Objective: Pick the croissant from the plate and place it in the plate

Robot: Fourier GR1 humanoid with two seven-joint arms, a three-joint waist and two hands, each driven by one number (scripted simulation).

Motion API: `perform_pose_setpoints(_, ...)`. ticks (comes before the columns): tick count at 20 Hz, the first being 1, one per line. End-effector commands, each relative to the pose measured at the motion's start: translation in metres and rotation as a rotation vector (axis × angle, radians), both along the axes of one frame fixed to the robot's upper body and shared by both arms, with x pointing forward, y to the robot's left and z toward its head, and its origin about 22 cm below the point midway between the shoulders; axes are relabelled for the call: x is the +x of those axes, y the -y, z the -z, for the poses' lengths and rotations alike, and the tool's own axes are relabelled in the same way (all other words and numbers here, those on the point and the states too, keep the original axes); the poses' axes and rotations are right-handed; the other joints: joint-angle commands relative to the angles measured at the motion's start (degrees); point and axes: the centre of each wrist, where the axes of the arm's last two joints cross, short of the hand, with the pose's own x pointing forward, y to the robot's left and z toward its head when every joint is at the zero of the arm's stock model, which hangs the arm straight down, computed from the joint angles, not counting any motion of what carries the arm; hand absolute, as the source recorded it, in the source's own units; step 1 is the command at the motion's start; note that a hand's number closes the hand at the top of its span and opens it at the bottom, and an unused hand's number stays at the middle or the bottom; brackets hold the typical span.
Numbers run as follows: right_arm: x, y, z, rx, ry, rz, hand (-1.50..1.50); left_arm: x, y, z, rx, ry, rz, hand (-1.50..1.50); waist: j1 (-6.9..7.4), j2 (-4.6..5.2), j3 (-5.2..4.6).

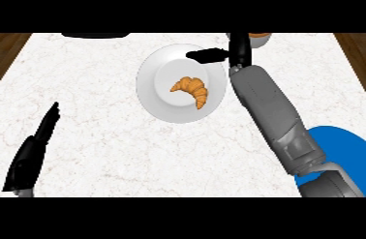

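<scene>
Hiding blue plate (342,143): right forearm (268,110)

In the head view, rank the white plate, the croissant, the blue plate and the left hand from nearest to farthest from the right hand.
1. White plate: the right hand hangs over its upper right rim.
2. Croissant: at the plate's middle, below and left of the hand.
3. Blue plate: lower right, partly hidden behind the right forearm.
4. Left hand: far lower left, resting by the counter's edge.

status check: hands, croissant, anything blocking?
Right hand open, over white plate's far rim, clear of the croissant. Left hand closed, resting at lower left. Croissant on white plate, untouched. Blue plate at right, partly under right forearm. Nothing blocking.
</scene>
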Motion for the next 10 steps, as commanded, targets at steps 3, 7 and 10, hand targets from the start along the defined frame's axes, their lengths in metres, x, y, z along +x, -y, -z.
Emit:
perform_pose_setpoints(3,-0.006,0.085,0.027,0.130,0.082,0.003,-1.50,0.003,-0.003,0.007,-0.014,-0.017,-0.005,0.00,-0.94,-0.11,-0.02)
perform_pose_setpoints(7,-0.015,0.144,0.038,0.137,0.150,-0.024,-1.50,-0.002,0.007,0.009,-0.021,-0.009,0.000,0.00,-0.65,-0.06,0.00)
perform_pose_setpoints(10,-0.012,0.166,0.035,0.097,0.170,-0.029,-1.50,-0.002,0.004,-0.002,-0.007,0.001,0.005,0.00,-0.11,-0.02,0.01)
